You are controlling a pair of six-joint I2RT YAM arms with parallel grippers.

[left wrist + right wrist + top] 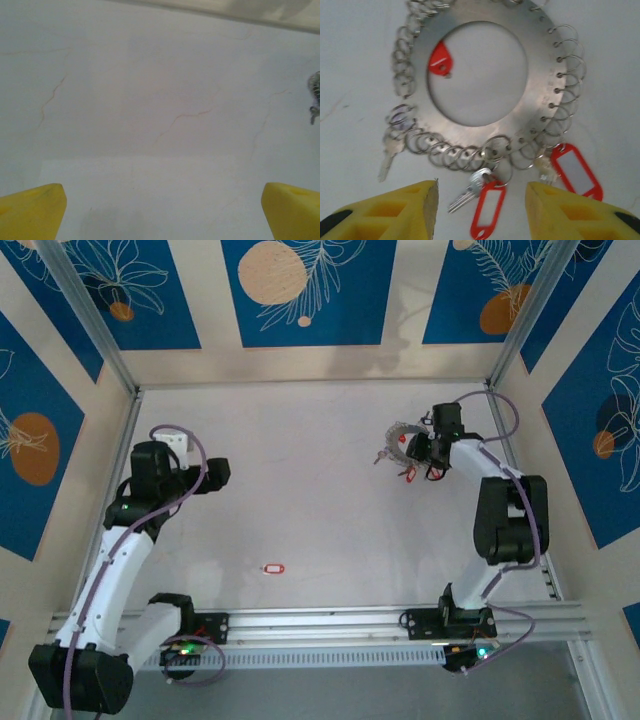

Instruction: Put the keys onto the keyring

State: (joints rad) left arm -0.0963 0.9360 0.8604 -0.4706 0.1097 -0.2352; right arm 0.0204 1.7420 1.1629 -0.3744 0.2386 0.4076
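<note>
**Right hand part-open at the keyring's near rim**

We note the keyring point(540, 75) flat on the tabletop point(320, 470), far right, close to the side wall point(590, 470). The right hand point(482, 215) sits at its near rim, fingers point(395, 210) partly spread and pinching nothing. A red key tag point(487, 207) and a metal key point(467, 192) lie in the gap. The left hand point(160, 220) is spread wide over bare tabletop. One loose key tag point(273, 568) lies near the front edge, left of centre, with open room all round.
</note>
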